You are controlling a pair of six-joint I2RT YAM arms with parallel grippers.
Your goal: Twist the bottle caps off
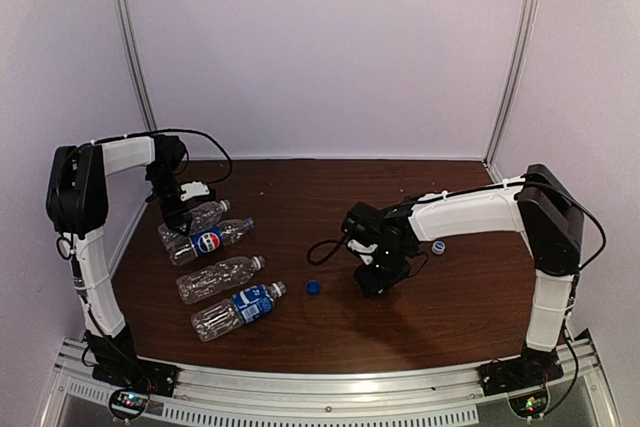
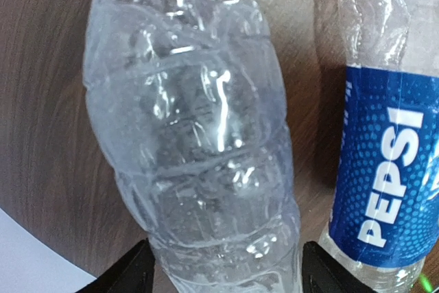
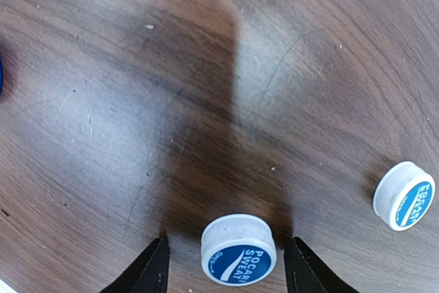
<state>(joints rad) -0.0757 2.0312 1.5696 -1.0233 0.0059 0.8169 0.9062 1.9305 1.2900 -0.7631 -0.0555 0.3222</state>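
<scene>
Four clear crinkled bottles lie in a row at the left. My left gripper (image 1: 181, 213) is open and straddles the farthest, unlabelled bottle (image 1: 197, 217), whose body (image 2: 192, 135) fills the gap between the fingers (image 2: 130, 274). The Pepsi bottle (image 1: 207, 241) lies next to it and also shows in the left wrist view (image 2: 384, 169). My right gripper (image 1: 376, 279) is open, low over the table. A white Pocari Sweat cap (image 3: 239, 248) sits between its fingertips (image 3: 152, 267), untouched. A second white cap (image 3: 405, 195) lies to the right, also in the top view (image 1: 438, 246). The dark blue cap (image 1: 314, 287) lies loose on the table.
An unlabelled bottle (image 1: 217, 278) and a blue-labelled bottle (image 1: 238, 309) lie nearer the front left. The dark wood table (image 1: 450, 317) is walled in by white panels at the back and sides. A black cable (image 1: 322, 250) loops beside the right wrist.
</scene>
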